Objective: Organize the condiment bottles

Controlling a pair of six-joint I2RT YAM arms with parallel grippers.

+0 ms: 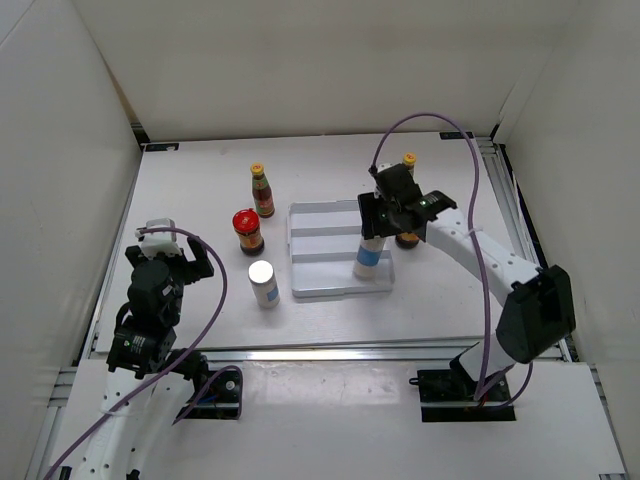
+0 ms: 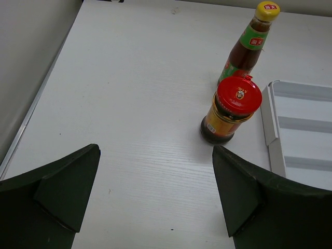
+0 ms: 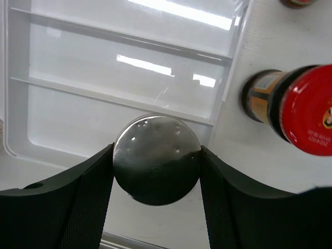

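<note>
Top external view: the right gripper point(image 1: 374, 232) is clamped on the silver top of a white shaker point(image 1: 367, 260). This shaker is upright at the right end of the nearest compartment of the flat white ridged tray point(image 1: 322, 258). Whether its base rests on the tray floor cannot be determined.

Right wrist view: both fingers point(image 3: 88, 197) touch opposite sides of the round silver top point(image 3: 156, 166), with no gap on either side. A red-lidded dark jar point(image 3: 303, 116) stands on the tabletop point(image 3: 233, 155) just right of the tray edge.

Remaining bottles, top external view:
- The second white shaker point(image 1: 264, 284) is upright on the tabletop, left of the tray's near corner.
- The second red-lidded jar point(image 1: 248, 231) is left of the tray.
- A slim dark sauce bottle with yellow cap point(image 1: 262, 190) is just behind that jar.
- The other yellow-capped sauce bottle point(image 1: 409, 160) is right of the tray, partly hidden behind the right arm.

Left wrist view: the left gripper point(image 2: 155, 197) has its fingers spread wide apart and holds nothing. It sits above bare tabletop, well short of the nearest jar point(image 2: 233, 111).
</note>
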